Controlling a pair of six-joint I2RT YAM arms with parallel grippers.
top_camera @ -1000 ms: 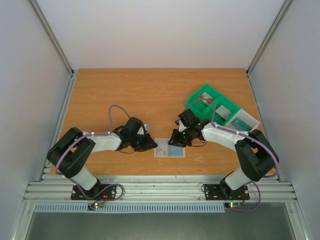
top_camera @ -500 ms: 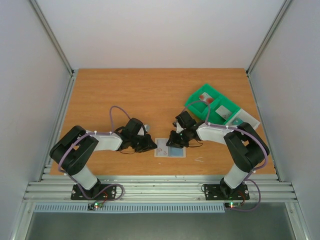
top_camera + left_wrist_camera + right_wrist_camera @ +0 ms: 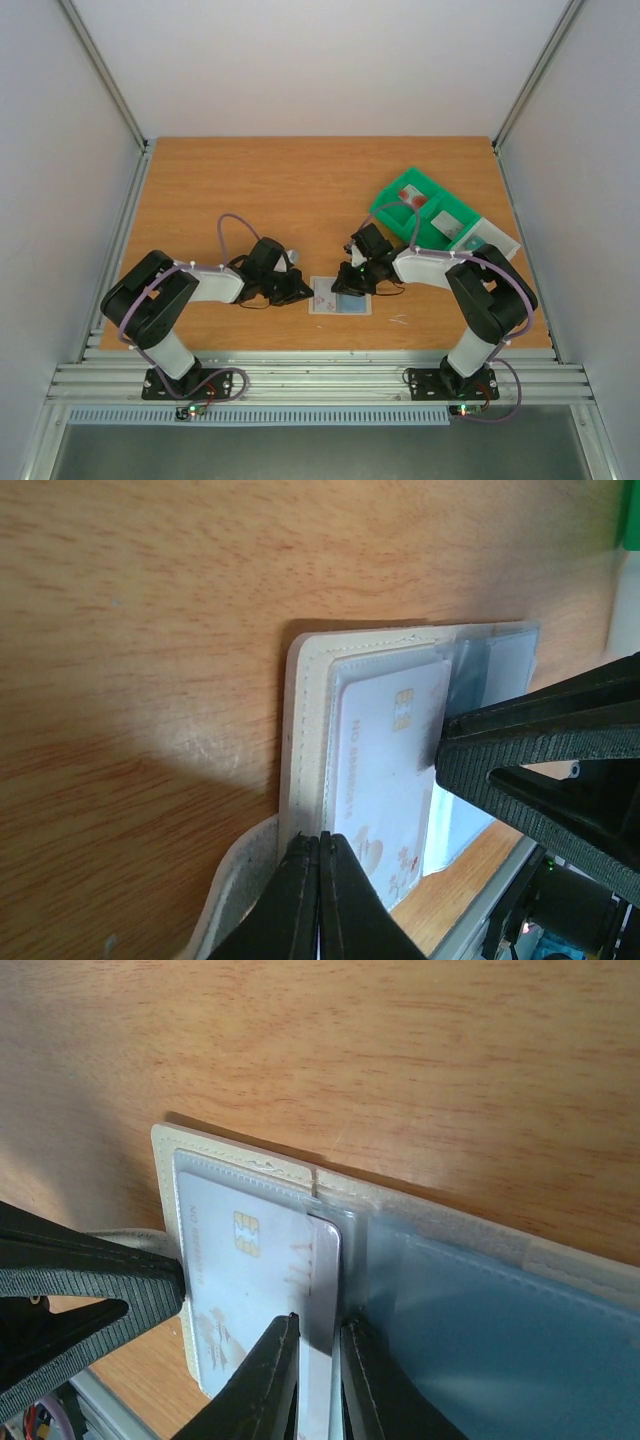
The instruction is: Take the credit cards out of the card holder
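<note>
Pinning the holder [image 3: 340, 297] flat on the worktop [image 3: 250, 190], front centre between the arms, press down with the left fingers [image 3: 300, 900], tips together on its stitched border. Treat the right fingers [image 3: 272, 1380] as narrowly apart astride the white card's [image 3: 240, 1270] inner edge; cannot tell whether clamped. Close firmly, then draw the card toward the fold, low and straight, without dragging the holder or bending the clear sleeve [image 3: 480, 1320].
</note>
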